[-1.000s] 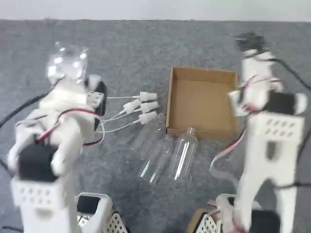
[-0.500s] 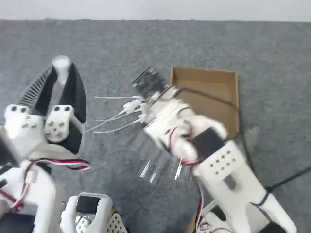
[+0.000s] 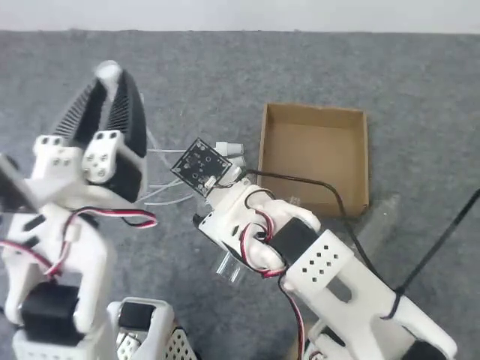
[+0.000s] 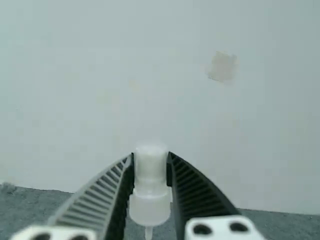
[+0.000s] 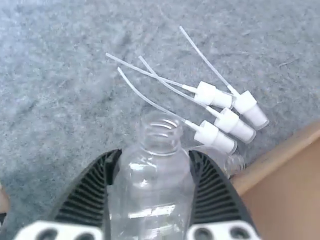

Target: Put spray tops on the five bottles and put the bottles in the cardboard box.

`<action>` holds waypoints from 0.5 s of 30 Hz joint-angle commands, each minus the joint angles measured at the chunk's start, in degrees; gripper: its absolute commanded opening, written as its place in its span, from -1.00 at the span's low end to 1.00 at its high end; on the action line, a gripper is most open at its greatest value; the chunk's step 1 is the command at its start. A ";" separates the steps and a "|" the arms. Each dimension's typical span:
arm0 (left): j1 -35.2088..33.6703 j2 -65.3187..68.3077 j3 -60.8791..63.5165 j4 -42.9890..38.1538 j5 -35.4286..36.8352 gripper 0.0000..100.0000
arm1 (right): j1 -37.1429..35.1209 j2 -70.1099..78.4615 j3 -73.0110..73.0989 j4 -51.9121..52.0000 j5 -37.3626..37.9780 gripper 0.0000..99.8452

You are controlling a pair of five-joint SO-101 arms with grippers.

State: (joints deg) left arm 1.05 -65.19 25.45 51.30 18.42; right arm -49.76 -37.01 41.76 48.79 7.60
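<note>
The left end effector (image 4: 150,158) is pinching a white spray top (image 4: 149,192) between its ribbed black fingers. The cap stands upright between the fingertips, and the start of its thin tube hangs down between the fingers. Its wrist view looks past the cap at a pale wall (image 4: 100,75). The high view places this end effector (image 3: 111,79) raised over the grey table (image 3: 390,75), well apart from everything else.

The right end effector (image 5: 154,156) is closed on a clear plastic bottle (image 5: 152,192). The bottle's open threaded neck points out past the fingertips. Just beyond that neck lie four spare spray tops (image 5: 230,124), white caps bunched together and long tubes fanning away from the end effector. A second bottle neck (image 5: 235,161) shows just beside one finger, next to the brown wall of the cardboard box (image 5: 285,165).

In the high view the right arm covers most of the bottles, leaving a few clear slivers (image 3: 229,266) beneath it. That view also shows the whole open box (image 3: 266,150), which lies just beyond this arm, on the far side from the left end effector. A small black circuit board (image 3: 201,166) sits on the wrist. The bottle is plain see-through plastic and the caps are plain white.
</note>
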 commanded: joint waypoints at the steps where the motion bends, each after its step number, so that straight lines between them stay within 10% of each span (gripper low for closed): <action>1: 1.76 -0.88 0.75 -1.67 0.62 -0.90 | -0.57 -3.30 1.93 -6.20 -0.88 -0.99; 15: 3.87 -0.88 5.05 -2.02 2.73 -0.97 | -0.66 -16.57 16.00 -21.93 -2.55 -0.99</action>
State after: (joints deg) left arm 4.66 -65.80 30.29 51.21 19.03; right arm -49.85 -50.81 58.37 28.40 5.67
